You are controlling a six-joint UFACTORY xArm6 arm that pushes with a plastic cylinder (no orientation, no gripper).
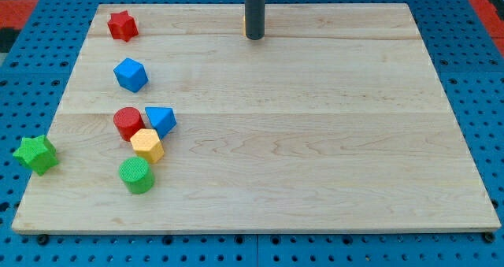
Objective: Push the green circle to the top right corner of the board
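Camera view: my tip [254, 37] stood near the board's [315, 157] top edge, around the middle, as a bare rod touching no block. The green circle [136, 175] lay near the bottom left, just below the yellow hexagon [147, 144], well apart from my tip. The approach step appeared to be in hand, with no push yet begun. The next move likely called for travelling round to the circle's lower-left side, then pushing diagonally towards the top right corner.

Wooden board [315, 141] carrying eight coloured blocks.
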